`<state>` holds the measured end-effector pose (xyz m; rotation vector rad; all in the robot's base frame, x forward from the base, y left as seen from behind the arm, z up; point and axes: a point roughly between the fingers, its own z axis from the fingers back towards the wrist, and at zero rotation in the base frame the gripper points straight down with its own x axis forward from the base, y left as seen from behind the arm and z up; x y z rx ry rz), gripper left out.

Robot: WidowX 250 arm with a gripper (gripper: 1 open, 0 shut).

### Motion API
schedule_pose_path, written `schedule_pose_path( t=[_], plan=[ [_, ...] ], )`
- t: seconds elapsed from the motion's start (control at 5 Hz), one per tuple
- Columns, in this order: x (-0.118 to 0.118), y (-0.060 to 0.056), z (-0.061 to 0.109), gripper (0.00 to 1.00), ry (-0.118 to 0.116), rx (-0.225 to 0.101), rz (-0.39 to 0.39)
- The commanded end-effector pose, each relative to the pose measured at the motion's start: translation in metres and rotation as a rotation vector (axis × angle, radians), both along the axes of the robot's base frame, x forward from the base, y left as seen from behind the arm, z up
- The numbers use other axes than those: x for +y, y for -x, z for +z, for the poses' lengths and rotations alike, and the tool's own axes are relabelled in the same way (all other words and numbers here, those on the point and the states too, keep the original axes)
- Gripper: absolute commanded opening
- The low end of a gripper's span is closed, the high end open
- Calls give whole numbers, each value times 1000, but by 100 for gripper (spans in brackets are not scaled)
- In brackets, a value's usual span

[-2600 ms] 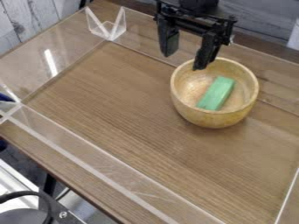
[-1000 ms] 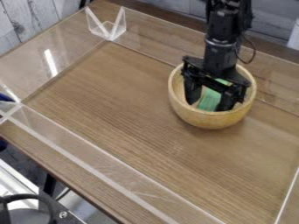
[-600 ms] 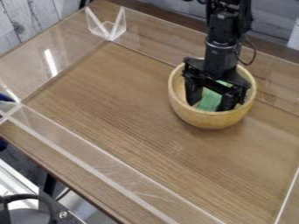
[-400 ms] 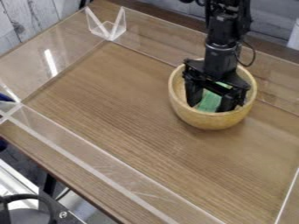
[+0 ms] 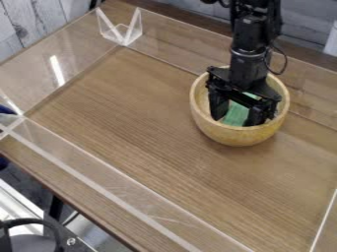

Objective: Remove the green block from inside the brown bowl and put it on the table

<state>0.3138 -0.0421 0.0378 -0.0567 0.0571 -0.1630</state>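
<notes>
The brown bowl [image 5: 224, 129] stands on the table [image 5: 145, 138] at the right. Inside it lies the green block [image 5: 238, 111], partly hidden by my arm. My gripper [image 5: 241, 107] points straight down into the bowl, open, with one black finger [image 5: 214, 104] on each side of the block. The fingers straddle the block without closing on it; whether they touch it I cannot tell.
Low clear acrylic walls [image 5: 79, 148] edge the tabletop. A clear corner bracket [image 5: 120, 28] stands at the back left. Bare wood spreads left of the bowl and toward the front. Dark equipment [image 5: 33, 236] shows below the front left edge.
Since the oldest frame my gripper has come down from above the bowl's far rim into the bowl, around the block. Over the last second nothing has visibly moved.
</notes>
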Motion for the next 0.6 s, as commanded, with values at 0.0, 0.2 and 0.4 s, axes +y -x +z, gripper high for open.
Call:
schedule_pose_path(
  t=[0.0,0.2,0.4],
  plan=[
    [2,-12,22,100,12,-86,5],
    [3,-15,22,100,16,-98,5],
    [4,-17,23,100,19,-112,5]
  ],
)
